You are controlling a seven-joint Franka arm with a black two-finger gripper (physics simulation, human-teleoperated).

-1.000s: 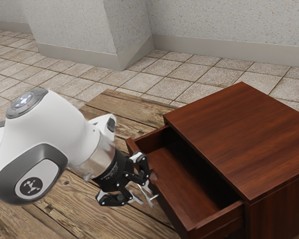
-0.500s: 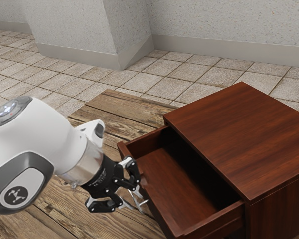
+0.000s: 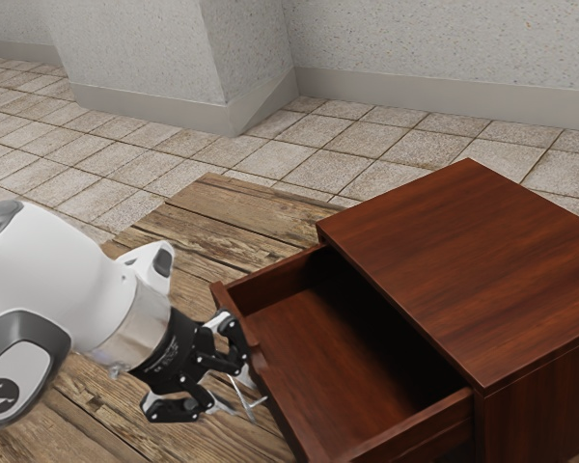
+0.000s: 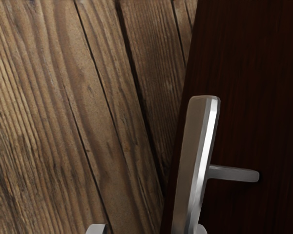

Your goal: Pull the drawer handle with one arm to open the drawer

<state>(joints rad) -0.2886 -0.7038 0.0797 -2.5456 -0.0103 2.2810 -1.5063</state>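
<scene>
Drawer (image 3: 338, 376): dark wood, drawn well out of its cabinet (image 3: 463, 260), interior bare.
Handle (image 3: 246, 394): silver bar on the drawer front (image 4: 254, 97), at the drawer's outer end, over the plank desk (image 3: 241, 217).
Hand (image 3: 227, 381): black, at the handle, released. Its fingers are spread with the bar between them, close against one fingertip (image 4: 199, 228) and apart from the other.
Cabinet stands on the desk; tiled floor (image 3: 367, 135) beyond.
</scene>
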